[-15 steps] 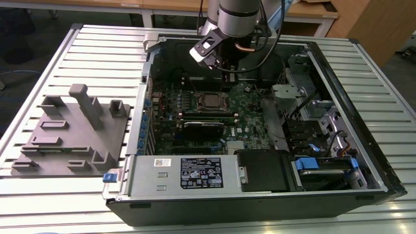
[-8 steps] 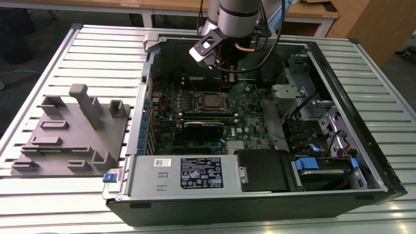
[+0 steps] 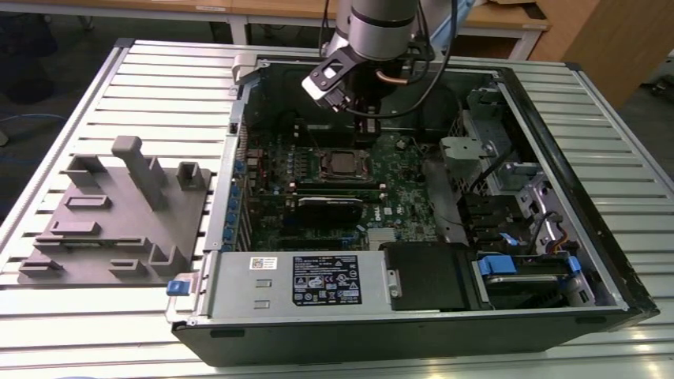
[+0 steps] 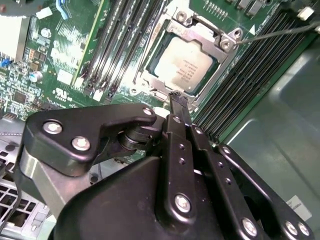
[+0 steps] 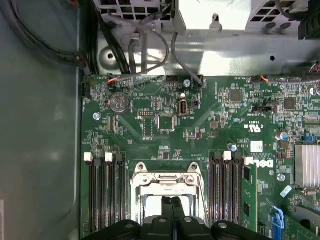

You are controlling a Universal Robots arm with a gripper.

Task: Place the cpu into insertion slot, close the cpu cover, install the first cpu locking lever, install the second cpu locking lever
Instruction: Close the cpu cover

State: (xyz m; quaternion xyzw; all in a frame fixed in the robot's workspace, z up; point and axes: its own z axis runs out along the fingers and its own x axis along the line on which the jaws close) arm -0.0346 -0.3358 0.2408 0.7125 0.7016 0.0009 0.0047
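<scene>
Slatted metal table (image 3: 116,87) before wooden desks (image 3: 506,20) bears an open computer case (image 3: 421,341); tool (image 4: 176,99) hangs clenched near the cpu (image 4: 182,62)

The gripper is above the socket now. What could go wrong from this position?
1. The shut gripper hangs close over the cpu. An off-centre descent could scrape it or the cover.
2. The thin lever looks unlatched beside the memory slots. A push might slip off it onto them.
</scene>
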